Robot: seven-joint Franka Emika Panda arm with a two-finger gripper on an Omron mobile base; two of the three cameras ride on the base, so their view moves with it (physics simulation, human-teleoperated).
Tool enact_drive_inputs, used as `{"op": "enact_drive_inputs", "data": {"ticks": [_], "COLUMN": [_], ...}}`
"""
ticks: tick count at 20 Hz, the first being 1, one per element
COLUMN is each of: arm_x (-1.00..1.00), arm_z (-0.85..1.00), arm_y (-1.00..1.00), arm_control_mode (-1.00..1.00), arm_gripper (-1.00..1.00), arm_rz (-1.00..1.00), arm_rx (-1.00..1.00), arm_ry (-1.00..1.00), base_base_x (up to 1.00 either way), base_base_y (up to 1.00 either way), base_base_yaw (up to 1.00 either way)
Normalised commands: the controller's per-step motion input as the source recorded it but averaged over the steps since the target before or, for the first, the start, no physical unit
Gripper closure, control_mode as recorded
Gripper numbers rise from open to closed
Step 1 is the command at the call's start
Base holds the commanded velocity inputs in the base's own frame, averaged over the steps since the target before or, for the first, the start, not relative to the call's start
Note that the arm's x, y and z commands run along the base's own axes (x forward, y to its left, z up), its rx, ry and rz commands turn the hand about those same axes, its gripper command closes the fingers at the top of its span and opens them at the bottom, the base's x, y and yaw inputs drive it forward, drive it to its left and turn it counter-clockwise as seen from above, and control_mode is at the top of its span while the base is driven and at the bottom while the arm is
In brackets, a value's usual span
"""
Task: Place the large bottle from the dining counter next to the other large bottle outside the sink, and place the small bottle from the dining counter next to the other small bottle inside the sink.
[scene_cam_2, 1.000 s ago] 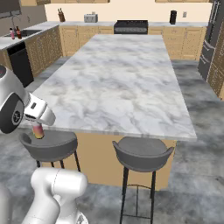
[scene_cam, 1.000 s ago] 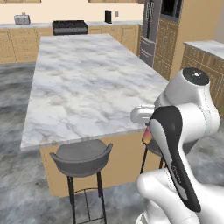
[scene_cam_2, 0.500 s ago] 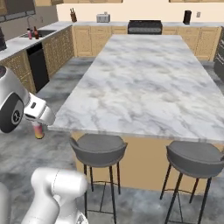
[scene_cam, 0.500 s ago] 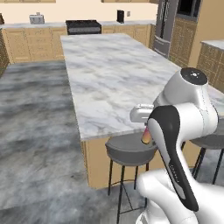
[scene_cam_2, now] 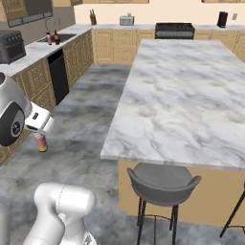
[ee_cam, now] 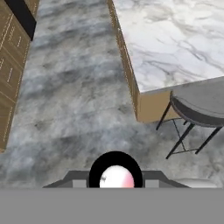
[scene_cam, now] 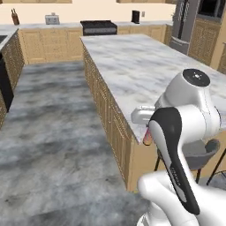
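Since the earlier frames both base views have swung left with the base: the dining counter [scene_cam: 145,66] has slid toward the right of each picture, and the grey marbled floor [scene_cam: 53,132] and the left wall cabinets have come into sight. Arm pose relative to the cameras is unchanged.

Gripper [scene_cam_2: 41,139]: clenched on the small bottle [scene_cam_2: 42,143], which hangs below the hand over the floor, off to the left of the counter and well apart from it. Its pink body fading to orange shows beneath the white hand in the right base view; in the left base view a sliver of it [scene_cam: 148,139] shows beside the dark forearm. In the hand view the bottle [ee_cam: 116,177] is seen end-on, a pale pink disc ringed in black, seated between the finger tips.

Dining counter: white-and-grey marble top on a tan wooden base; two grey stools stand at its near end, one only partly in view.

Sink [scene_cam_2: 64,37]: set in the left wall counter, far from the gripper; only its edge is discernible. Two bottles stand beside it, a pink one [scene_cam_2: 49,38] and a dark red-labelled one [scene_cam_2: 56,37], close together. A black dishwasher front [scene_cam_2: 58,76] sits below that counter. A toaster [scene_cam_2: 126,20] and a stove [scene_cam_2: 173,29] line the back wall.
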Motion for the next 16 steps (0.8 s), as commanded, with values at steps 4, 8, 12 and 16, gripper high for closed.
{"op": "enact_drive_inputs", "data": {"ticks": [4, 8, 12, 16], "arm_x": [0.00, 0.00, 0.00, 0.00], "arm_z": [0.00, 0.00, 0.00, 0.00], "arm_y": [0.00, 0.00, 0.00, 0.00], "arm_control_mode": [1.00, 1.00, 1.00, 1.00], "arm_gripper": [1.00, 1.00, 1.00, 1.00], "arm_rz": [0.00, 0.00, 0.00, 0.00], "arm_rx": [0.00, 0.00, 0.00, 0.00], "arm_ry": [0.00, 0.00, 0.00, 0.00], "base_base_x": [1.00, 1.00, 1.00, 1.00], "base_base_y": [0.61, 0.55, 0.65, 0.80], "base_base_yaw": [0.00, 0.00, 0.00, 0.00]}}
